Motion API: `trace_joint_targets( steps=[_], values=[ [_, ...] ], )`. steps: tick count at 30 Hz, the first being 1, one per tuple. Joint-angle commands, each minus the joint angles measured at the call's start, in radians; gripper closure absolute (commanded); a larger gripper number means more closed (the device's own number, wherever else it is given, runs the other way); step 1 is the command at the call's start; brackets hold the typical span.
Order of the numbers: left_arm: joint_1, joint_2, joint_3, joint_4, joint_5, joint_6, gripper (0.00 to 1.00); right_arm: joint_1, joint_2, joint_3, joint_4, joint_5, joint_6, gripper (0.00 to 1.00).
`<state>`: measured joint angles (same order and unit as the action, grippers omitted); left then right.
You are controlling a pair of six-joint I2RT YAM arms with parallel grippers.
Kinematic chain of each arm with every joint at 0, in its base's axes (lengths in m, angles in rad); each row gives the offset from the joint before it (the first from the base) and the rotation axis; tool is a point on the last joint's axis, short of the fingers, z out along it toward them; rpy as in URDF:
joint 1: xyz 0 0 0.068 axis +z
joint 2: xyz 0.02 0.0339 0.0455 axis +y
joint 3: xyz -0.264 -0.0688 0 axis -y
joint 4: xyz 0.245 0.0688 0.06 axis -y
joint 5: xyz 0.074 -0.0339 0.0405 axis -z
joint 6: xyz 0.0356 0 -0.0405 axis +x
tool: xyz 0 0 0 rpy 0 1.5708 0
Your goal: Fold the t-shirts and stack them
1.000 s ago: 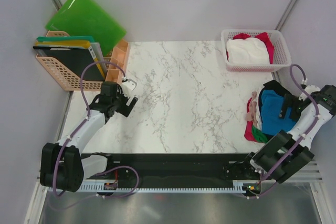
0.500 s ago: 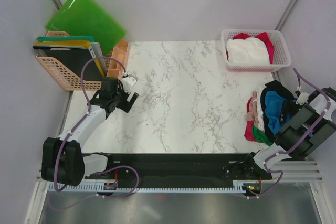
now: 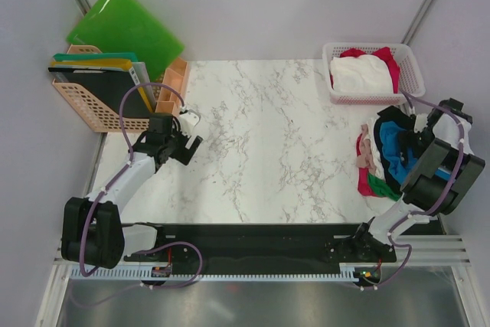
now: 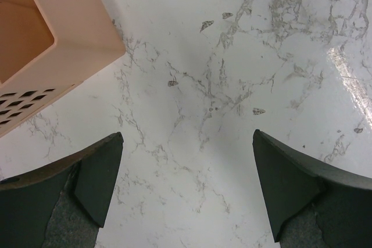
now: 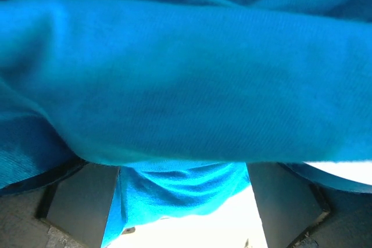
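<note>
The blue t-shirt (image 3: pixel 393 155) lay crumpled on a loose pile (image 3: pixel 364 178) of black, red, green and pale pink t-shirts. The pile sat at the right edge of the counter (image 3: pixel 268 158), middle right of the frame, reaching the rim. In the right wrist view, its cloth filled the frame in soft folds. The right claw (image 5: pixel 183 184) was spread wide, with blue fabric between its fingers but not pinched. White and red shirts (image 3: pixel 360 73) filled the lattice basket (image 3: pixel 414 86), upper right. A broad span of marble separated the pile from the left claw (image 4: pixel 186 172), which hung released beside the peach organiser (image 4: pixel 52 39).
</note>
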<state>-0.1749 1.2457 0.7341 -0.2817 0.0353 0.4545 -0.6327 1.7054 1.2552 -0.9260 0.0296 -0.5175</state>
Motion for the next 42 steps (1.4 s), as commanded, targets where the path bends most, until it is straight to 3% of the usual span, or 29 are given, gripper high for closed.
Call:
trace_joint_targets(
  steps=[1,9,14,19,27,31,34,37,42],
  values=[
    [0.003,-0.014,0.021,0.021,-0.008,-0.004,0.00,0.068,0.097,0.049,0.231,-0.008,0.059,0.07],
    [0.003,-0.020,0.021,0.018,-0.009,-0.008,0.00,0.162,0.187,0.138,0.233,0.059,0.085,0.07],
    [0.005,-0.038,0.014,0.018,-0.017,-0.005,0.00,0.172,0.157,0.127,0.230,0.056,0.079,0.06],
    [0.003,-0.046,0.010,0.018,0.000,-0.005,0.00,0.172,0.014,0.160,0.129,-0.013,0.080,0.02],
    [0.003,-0.115,0.025,0.001,0.012,0.003,0.00,0.172,-0.233,0.493,-0.155,-0.117,0.066,0.02],
    [0.003,-0.176,0.051,-0.008,-0.012,0.016,0.00,0.172,-0.318,0.559,-0.171,-0.229,0.137,0.02],
    [0.003,-0.232,0.053,0.018,-0.031,0.007,0.00,0.172,-0.409,0.514,-0.101,-0.434,0.203,0.02],
    [0.003,-0.305,0.042,0.062,-0.046,-0.016,0.00,0.172,-0.527,0.335,0.073,-0.668,0.325,0.02],
    [0.003,-0.359,0.095,0.046,0.043,-0.074,0.00,0.172,-0.667,0.182,0.394,-0.812,0.517,0.02]
  ],
)
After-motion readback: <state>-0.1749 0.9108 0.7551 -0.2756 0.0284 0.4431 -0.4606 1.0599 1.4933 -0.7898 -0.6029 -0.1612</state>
